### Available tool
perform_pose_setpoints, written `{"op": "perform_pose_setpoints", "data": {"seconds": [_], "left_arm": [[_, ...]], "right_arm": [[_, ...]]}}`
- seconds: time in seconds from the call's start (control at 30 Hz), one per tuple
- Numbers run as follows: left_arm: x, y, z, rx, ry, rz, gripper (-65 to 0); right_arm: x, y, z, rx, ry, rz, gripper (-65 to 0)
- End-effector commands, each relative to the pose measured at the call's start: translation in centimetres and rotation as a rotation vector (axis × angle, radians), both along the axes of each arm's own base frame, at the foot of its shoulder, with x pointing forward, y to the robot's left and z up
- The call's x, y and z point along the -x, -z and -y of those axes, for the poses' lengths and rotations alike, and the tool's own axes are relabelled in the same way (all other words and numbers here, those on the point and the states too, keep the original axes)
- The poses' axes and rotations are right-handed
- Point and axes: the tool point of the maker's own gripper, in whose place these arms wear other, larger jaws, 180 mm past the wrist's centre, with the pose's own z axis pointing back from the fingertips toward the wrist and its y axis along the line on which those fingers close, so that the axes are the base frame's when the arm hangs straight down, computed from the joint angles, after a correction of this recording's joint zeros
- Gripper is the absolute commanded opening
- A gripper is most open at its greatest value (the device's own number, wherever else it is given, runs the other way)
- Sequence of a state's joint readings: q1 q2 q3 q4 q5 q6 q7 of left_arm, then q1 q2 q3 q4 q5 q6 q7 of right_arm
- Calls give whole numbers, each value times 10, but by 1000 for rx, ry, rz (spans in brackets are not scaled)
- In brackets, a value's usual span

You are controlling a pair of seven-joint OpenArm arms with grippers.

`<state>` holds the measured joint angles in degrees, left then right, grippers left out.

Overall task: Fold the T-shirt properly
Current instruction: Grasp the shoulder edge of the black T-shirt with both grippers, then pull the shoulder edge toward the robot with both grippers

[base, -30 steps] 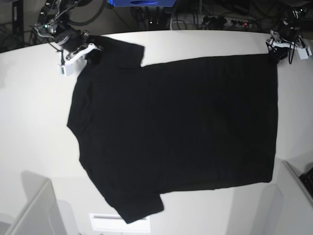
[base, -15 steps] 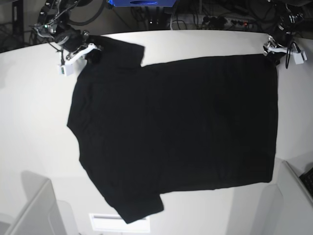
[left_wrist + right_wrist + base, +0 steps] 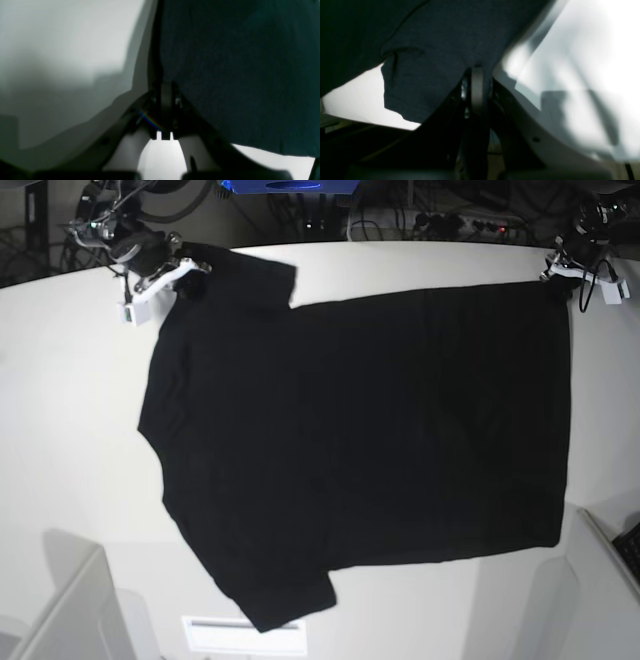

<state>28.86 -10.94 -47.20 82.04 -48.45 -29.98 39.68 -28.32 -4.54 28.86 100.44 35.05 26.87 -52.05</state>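
Note:
The black T-shirt (image 3: 380,440) is spread out with its far edge held up off the white table (image 3: 60,410), plain side up, sleeves to the left and hem to the right. My right gripper (image 3: 178,275) is shut on the far sleeve and shoulder corner; in the right wrist view (image 3: 476,75) dark cloth (image 3: 432,50) is pinched between its fingers. My left gripper (image 3: 562,278) is shut on the far hem corner; in the left wrist view (image 3: 163,92) the shirt (image 3: 237,62) hangs to its right. No print or neck tag shows.
Cables and a power strip (image 3: 460,222) run behind the table's back edge, next to a blue object (image 3: 288,185). Grey panels stand at the front left (image 3: 70,610) and front right (image 3: 610,570). A white label (image 3: 240,635) sits at the front edge.
Both grippers have moved only slightly toward the table's back edge, pulling the shirt's far edge a little with them. The near edge has slid slightly toward the back.

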Motion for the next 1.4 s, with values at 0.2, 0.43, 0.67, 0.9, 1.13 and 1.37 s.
{"op": "perform_pose_setpoints", "data": {"seconds": [0.2,0.43,0.67,0.9,1.13,1.37], "left_arm": [[11,-11,-12,-121,72,-62,-650],[10,-27,-5,-173,127,-53,-650],[-3,-40,10,-178,134,4,-650],[-12,-43,18,-129,133,-18,-650],[-29,-49,23,-97,133,0,-650],[-48,-71,25,-125,112,76,-650]], "right_arm": [[11,-15,5,49,-17,12,-650],[9,-28,3,69,-38,43,-650],[-24,-50,-19,57,-108,149,-650],[-55,-65,-28,47,-124,227,-650],[-79,-74,-27,61,-160,235,-650],[-105,-89,-27,72,-172,282,-650]]}}
